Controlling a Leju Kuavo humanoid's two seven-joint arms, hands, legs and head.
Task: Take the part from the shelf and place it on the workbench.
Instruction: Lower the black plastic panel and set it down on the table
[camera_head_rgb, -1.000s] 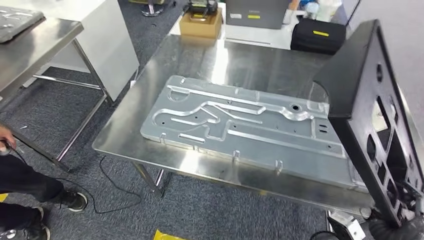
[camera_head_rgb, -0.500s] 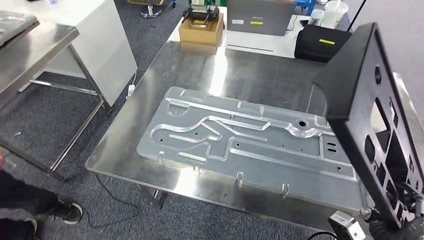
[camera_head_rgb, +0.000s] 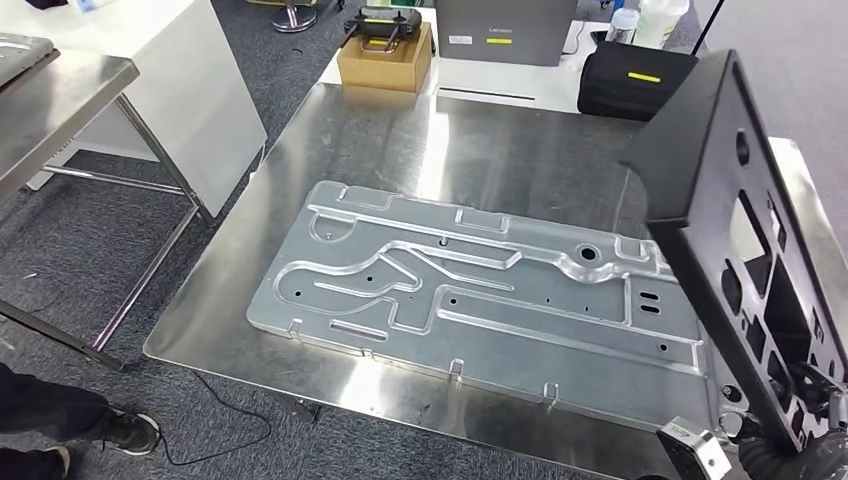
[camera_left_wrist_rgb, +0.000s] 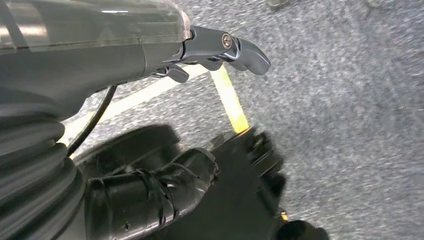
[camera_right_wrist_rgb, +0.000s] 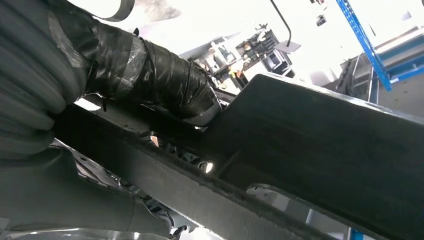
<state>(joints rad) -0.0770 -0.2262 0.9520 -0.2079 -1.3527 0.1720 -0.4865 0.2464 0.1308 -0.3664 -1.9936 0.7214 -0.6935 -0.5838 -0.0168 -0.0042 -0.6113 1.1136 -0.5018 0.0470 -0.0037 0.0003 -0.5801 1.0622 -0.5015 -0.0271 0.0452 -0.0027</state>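
two views differ: right hand (camera_right_wrist_rgb: 150, 90) grips the black part (camera_head_rgb: 740, 250); left hand (camera_left_wrist_rgb: 200, 50), empty, hangs spread over carpet (camera_left_wrist_rgb: 350, 100)

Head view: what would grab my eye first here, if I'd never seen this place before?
A big black part full of cutouts, held upright at the right edge of the steel workbench. Next, the wide silver panel with raised channels, lying flat across the workbench. A cardboard box sits beyond the far edge.
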